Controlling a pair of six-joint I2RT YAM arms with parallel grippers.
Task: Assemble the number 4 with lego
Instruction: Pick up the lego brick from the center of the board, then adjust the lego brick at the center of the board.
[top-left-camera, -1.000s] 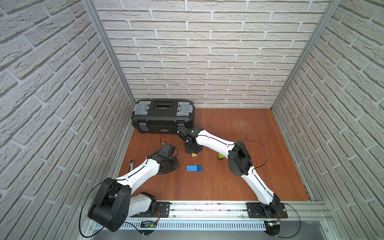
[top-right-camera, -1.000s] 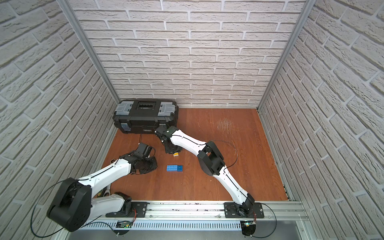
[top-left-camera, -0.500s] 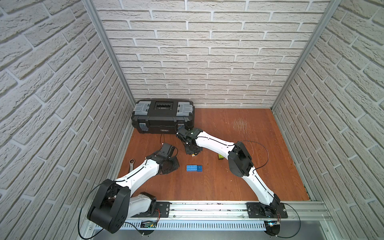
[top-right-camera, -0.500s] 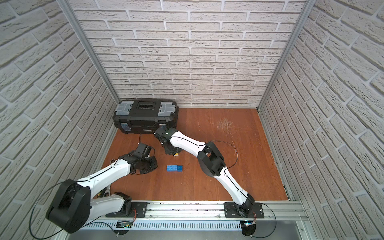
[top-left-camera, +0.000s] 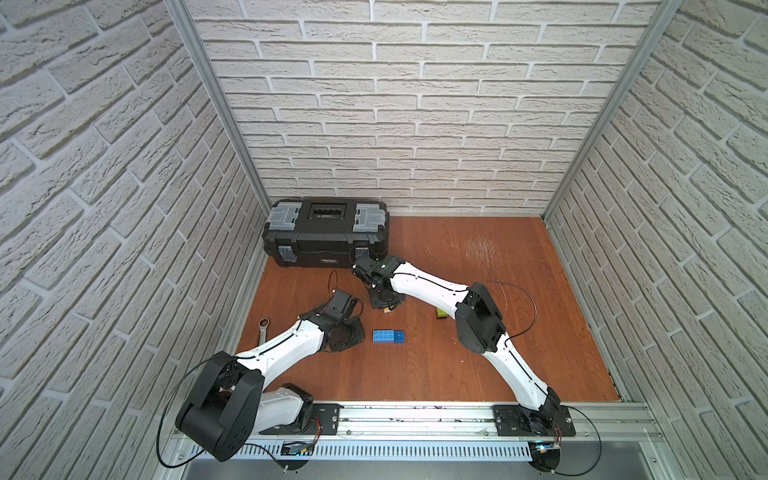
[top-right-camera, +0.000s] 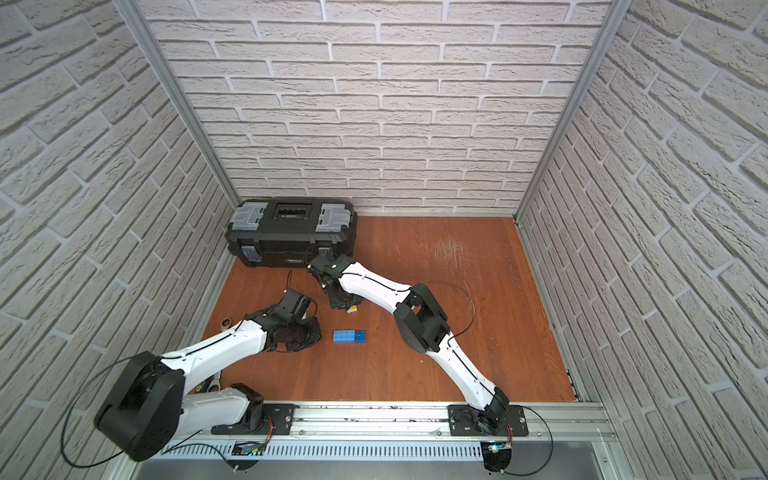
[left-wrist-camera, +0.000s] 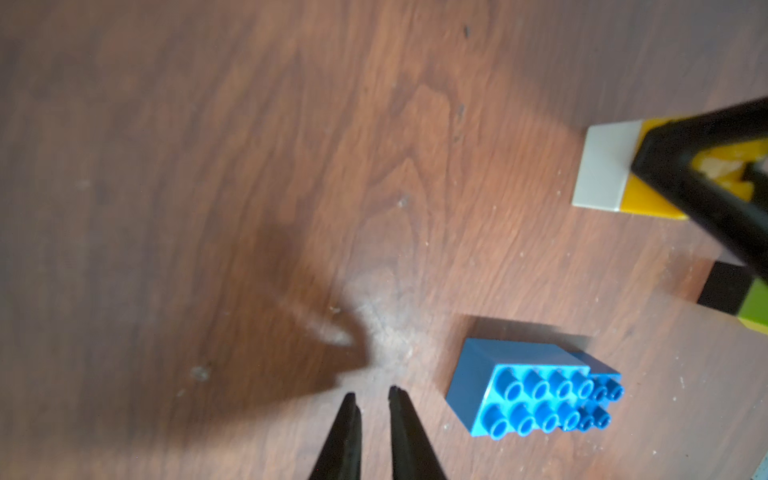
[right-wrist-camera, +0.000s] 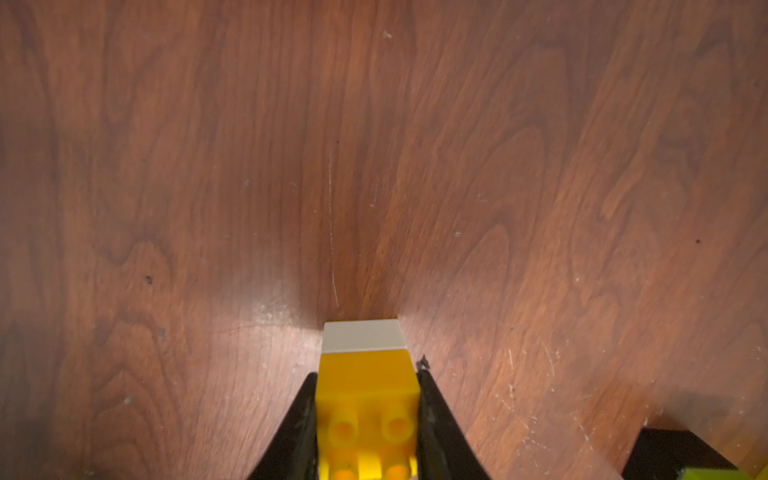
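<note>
Right wrist view shows the right fingers (right-wrist-camera: 366, 372) clamped on the yellow brick (right-wrist-camera: 365, 399), whose joined white brick (right-wrist-camera: 363, 336) points away from them toward the counter (right-wrist-camera: 166, 166). In a top view this pair sits just behind the blue bar (top-left-camera: 388, 336), on the toolbox (top-left-camera: 326, 232) side. The bar, light blue joined to dark blue, lies studs up, its long axis running across between the arms. The left fingers (left-wrist-camera: 372, 395), nearly together and empty, rest just beside its light-blue end. By my judgement the right arm must bring its pair toward the bar.
</note>
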